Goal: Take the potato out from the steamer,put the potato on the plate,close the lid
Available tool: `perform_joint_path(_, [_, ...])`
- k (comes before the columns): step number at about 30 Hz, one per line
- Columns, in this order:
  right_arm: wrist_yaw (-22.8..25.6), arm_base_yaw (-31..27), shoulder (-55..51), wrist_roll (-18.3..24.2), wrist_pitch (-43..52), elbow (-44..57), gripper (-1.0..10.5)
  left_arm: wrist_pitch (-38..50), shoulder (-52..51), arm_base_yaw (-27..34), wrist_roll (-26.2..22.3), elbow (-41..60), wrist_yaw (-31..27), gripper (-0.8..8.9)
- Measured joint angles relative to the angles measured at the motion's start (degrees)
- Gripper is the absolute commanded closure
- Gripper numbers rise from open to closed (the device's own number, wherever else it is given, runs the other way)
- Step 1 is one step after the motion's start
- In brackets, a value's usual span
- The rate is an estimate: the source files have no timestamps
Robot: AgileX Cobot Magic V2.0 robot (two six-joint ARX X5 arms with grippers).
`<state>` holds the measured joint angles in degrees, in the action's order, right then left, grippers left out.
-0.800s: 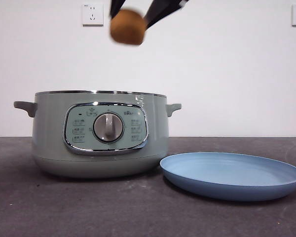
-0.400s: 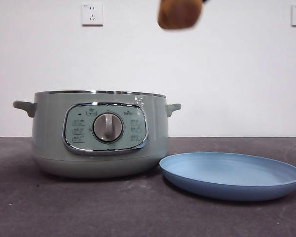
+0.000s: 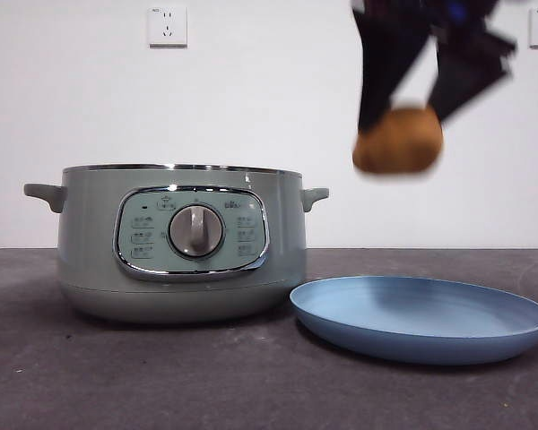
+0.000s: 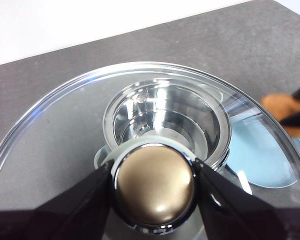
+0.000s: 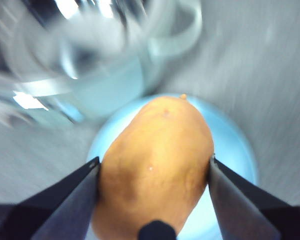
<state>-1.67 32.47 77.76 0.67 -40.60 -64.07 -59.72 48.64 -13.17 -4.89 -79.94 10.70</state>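
Note:
My right gripper is shut on the orange-brown potato and holds it in the air above the light-blue plate. From the right wrist, the potato fills the space between the jaws, with the plate below it. The sage-green steamer stands lidless to the left of the plate. My left gripper is shut on the knob of the glass lid. Through the glass I see the steamer's shiny inside, the plate and the potato.
A dark grey table carries the steamer and the plate, which nearly touch. Behind them is a white wall with two sockets. The steamer's side handles stick out on both sides.
The right gripper has carried the potato rightward from above the steamer and then down, so it now hangs over the plate. Steamer and plate have not moved.

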Motion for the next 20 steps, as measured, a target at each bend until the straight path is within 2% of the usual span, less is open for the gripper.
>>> perform_joint_path(3, [-3.3,-0.9,0.3,-0.2,7.2,7.2,9.6,0.0,0.0,0.0,0.0,0.0,0.0,8.22])
perform_joint_path(9, [-4.2,-2.2,2.3,-0.9,18.8,16.6,9.6,0.0,0.0,0.0,0.0,0.0,0.0,8.22])
perform_joint_path(20, [-4.4,-5.8,7.9,-0.9,24.8,18.1,9.6,0.0,0.5,0.0,0.0,0.0,1.7,8.22])
